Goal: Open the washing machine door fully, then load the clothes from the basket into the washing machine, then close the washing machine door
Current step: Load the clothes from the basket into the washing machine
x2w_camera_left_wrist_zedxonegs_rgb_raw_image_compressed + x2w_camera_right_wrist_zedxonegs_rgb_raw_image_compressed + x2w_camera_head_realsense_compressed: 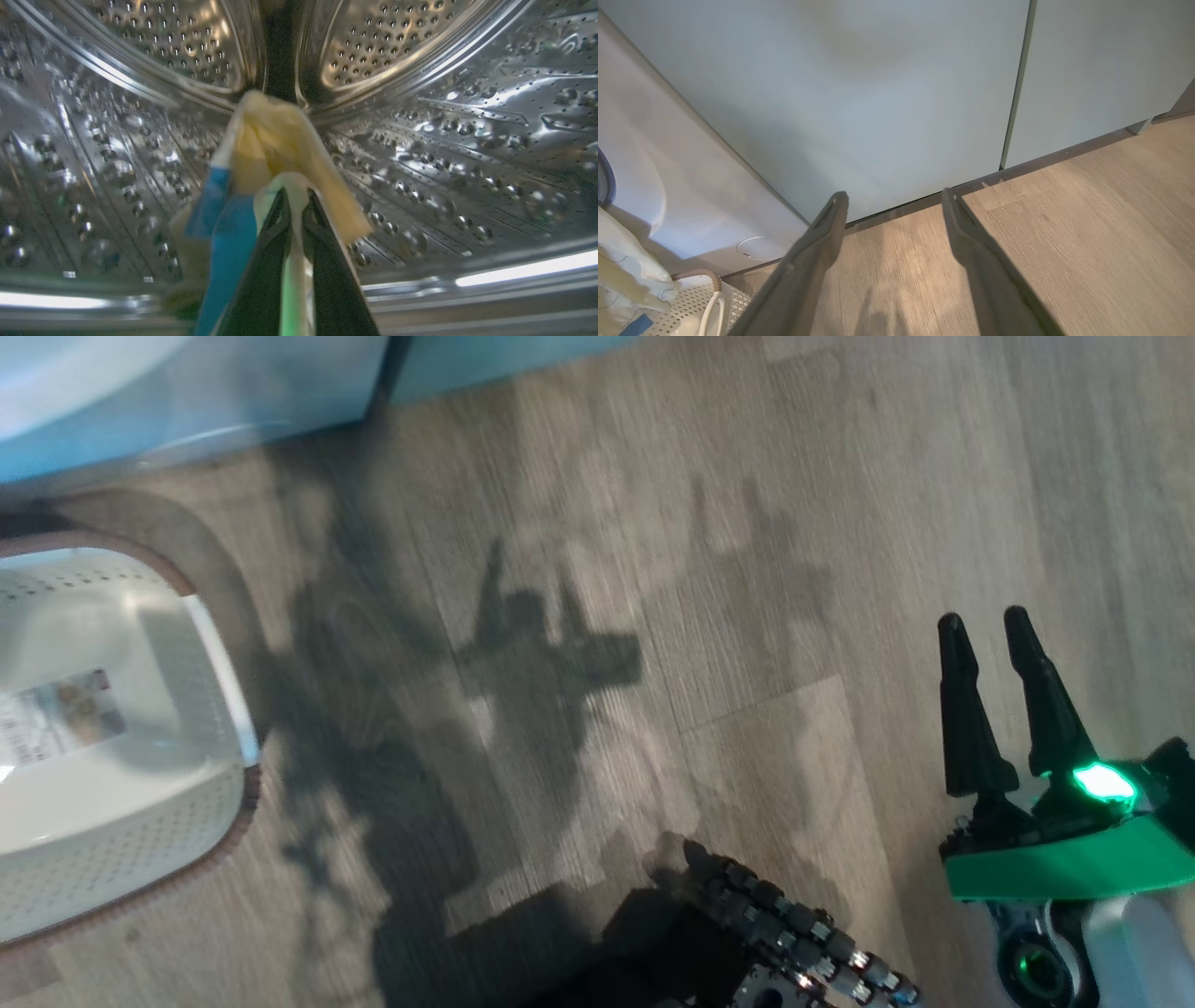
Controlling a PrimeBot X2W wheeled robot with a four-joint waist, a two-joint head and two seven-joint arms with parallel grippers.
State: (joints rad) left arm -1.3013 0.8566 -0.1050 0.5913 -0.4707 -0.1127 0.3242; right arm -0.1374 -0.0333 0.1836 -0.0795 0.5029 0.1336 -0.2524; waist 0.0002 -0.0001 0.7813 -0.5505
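Inside the drum (467, 140), your left gripper (296, 200) pinches a cloth (275, 140). Its two dark fingers press together on a pale fold of the cloth. The rest, pale yellow with a bright blue patch on the left, bunches over and beside the fingertips. The perforated steel wall curves all around the cloth, and you cannot tell whether the cloth touches it.

Your right gripper (983, 625) hangs over the wooden floor (747, 523) at the lower right of the head view, with its fingers spread and nothing between them. In its own wrist view the right gripper (895, 196) points at the foot of a pale green cabinet (878, 93), where the panel meets the floor.

The basket (121, 849) stands on the floor at the left of the head view, well apart from the right gripper. The part you can see is bare except for a sticker (61, 714) on the bottom. That view is blurred.

The right wrist view shows the washer (682, 186) at the left, beside the cabinet, with a round cap (763, 247) low on its white front. A corner of the basket (686, 301) sits just below the cap. Yellow fabric (621, 275) with a blue patch overlaps that corner at the edge of the view. You cannot tell whether it lies in the basket or hangs above it.
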